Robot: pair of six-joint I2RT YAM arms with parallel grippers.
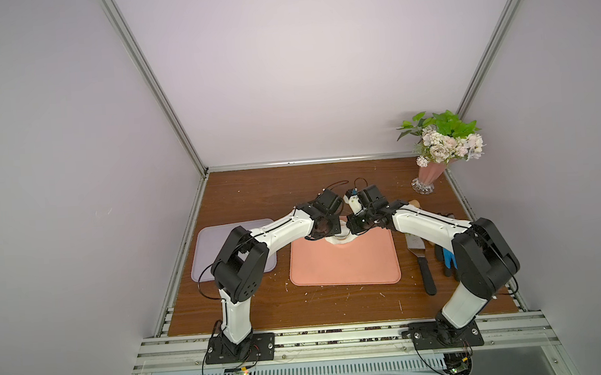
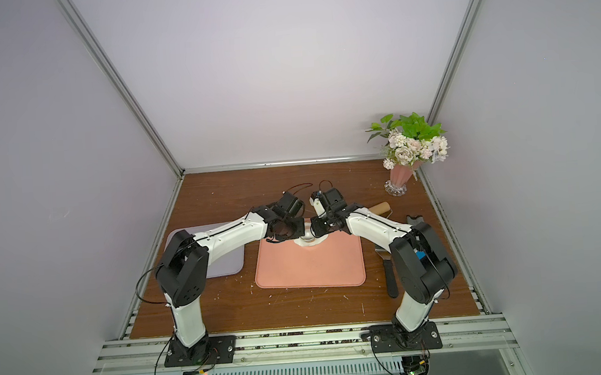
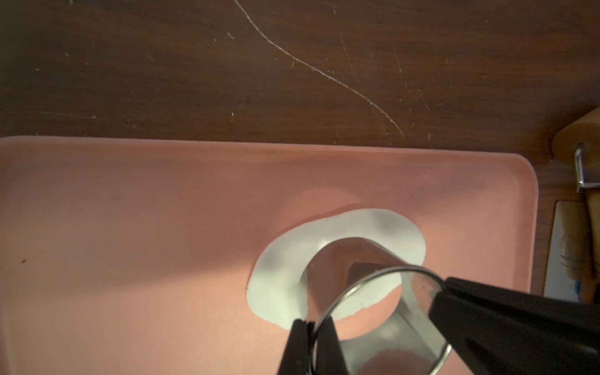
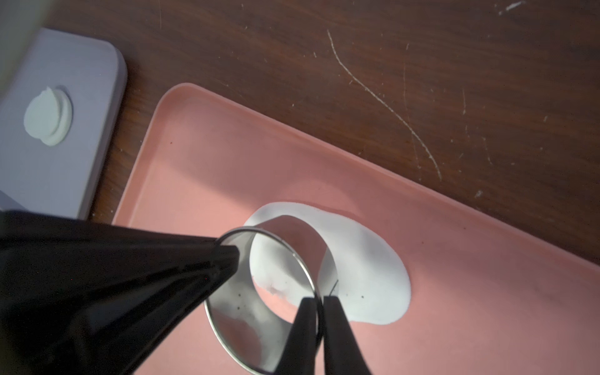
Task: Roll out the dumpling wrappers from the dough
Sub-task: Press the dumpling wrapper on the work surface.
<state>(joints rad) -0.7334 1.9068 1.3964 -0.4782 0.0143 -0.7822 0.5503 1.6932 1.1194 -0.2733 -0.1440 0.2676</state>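
Note:
The dough [image 3: 279, 276] [image 4: 367, 269] is a thin, uneven white sheet on the far part of the pink mat [image 1: 344, 268] [image 2: 308, 271]. A steel ring cutter [image 3: 412, 324] [image 4: 237, 311] [image 1: 342, 233] stands upright on it. Inside the ring I see both dough with a ragged edge and bare mat. My left gripper [image 3: 313, 328] [image 1: 333, 232] is shut on the ring's rim. My right gripper [image 4: 319, 302] [image 1: 348, 225] is shut on the opposite rim. Round white dumpling wrappers [image 4: 47, 117] lie stacked on the lilac tray [image 4: 65, 168] [image 1: 209, 245].
A tan wooden roller [image 1: 415, 204] [image 3: 578, 139] lies right of the mat, beside a black-handled scraper [image 1: 419, 256] and a blue-handled tool [image 1: 449, 257]. A pink flower vase [image 1: 428, 175] stands at the back right corner. Both arms meet over the mat's far edge.

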